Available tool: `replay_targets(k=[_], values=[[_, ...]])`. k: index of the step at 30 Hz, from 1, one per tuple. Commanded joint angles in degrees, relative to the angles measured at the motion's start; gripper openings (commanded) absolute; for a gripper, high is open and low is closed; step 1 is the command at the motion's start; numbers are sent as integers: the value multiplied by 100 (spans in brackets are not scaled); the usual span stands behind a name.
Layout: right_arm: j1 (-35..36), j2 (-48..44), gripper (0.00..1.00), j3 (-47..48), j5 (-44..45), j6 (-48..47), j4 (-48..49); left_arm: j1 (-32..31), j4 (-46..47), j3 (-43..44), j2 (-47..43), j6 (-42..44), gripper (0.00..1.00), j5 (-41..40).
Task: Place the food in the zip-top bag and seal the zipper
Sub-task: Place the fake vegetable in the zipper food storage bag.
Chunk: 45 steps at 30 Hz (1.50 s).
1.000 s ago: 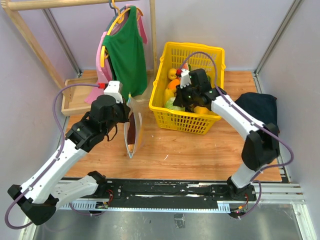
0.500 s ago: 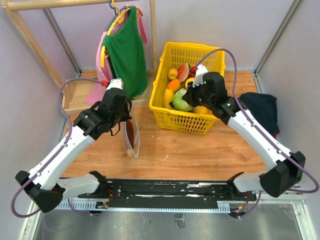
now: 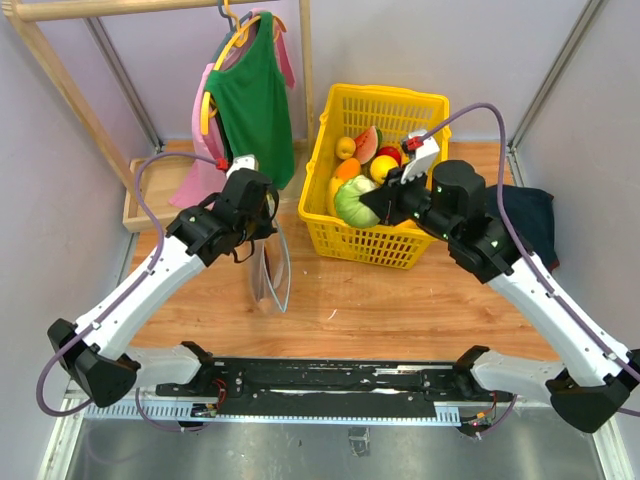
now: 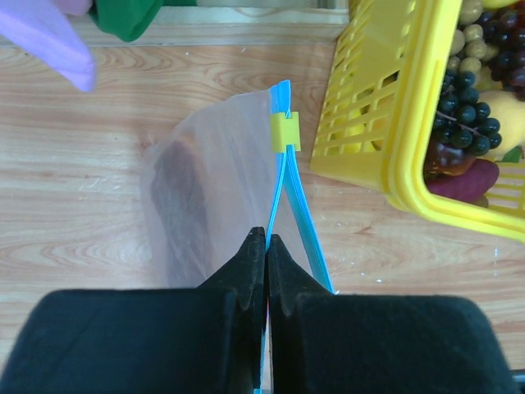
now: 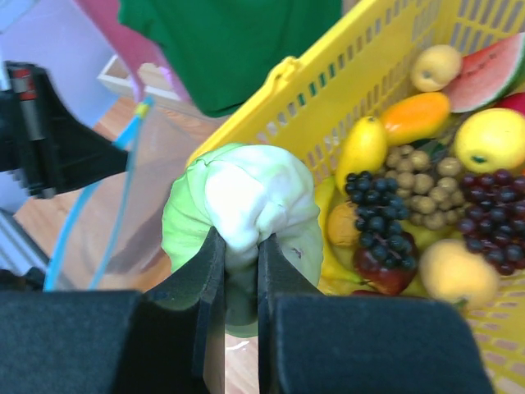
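Whereas a second ago the right gripper [image 5: 240,246] was down among the fruit in the yellow basket [image 5: 316,78], it has since risen. Its fingers are clamped tight on the green round vegetable [image 5: 246,193], which bulges above and to both sides of the fingertips, over the basket's rim. The left gripper [image 4: 267,240] has come down a little. Its fingers are pressed together on the light-blue zipper [image 4: 289,193], pinching one side of the strip. The zip-top bag [image 4: 209,176] stretches straight ahead of those fingertips, its mouth parted in a narrow wedge that closes at a small yellow slider [image 4: 285,131] at the far end. Half a second ago its mouth already showed from above as an open loop, as it does now.

Counted: two grippers, both closed on something; one bag; one basket. One piece of food is in the bag, a reddish-brown wedge [image 4: 176,205] ahead and left of the left fingertips. One piece is in the right fingers. Ahead and right of the right fingertips the basket holds three bunches of grapes [image 5: 377,217], dark blue, tan and purple, one watermelon slice [image 5: 492,74], one orange fruit [image 5: 414,115] and at least four yellow fruits [image 5: 492,139], others being partly buried. The bag stands left of the right fingers, just beside the basket.
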Motion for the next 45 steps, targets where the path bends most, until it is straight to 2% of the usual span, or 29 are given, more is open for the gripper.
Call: replay_targets(k=[1,8,17,27,34,45], values=[[507,-28,1,-21,-91,492,136,-149,198,391,222,-186,0,32],[1187,183,1,-66,-177,946,479,-378,-3,837,619,-217,0,-225],[1495,387,1,-436,-929,1443,1136,-494,-44,1037,910,-283,0,-241],[1543,594,1,-596,-1314,1722,1192,-539,-96,1080,928,-310,0,-319],[1546,136,1,-754,-689,1544,844,-539,-183,1012,685,-353,0,-396],[1806,62,1,-673,-850,1527,764,-580,-414,1136,607,-474,0,-342]])
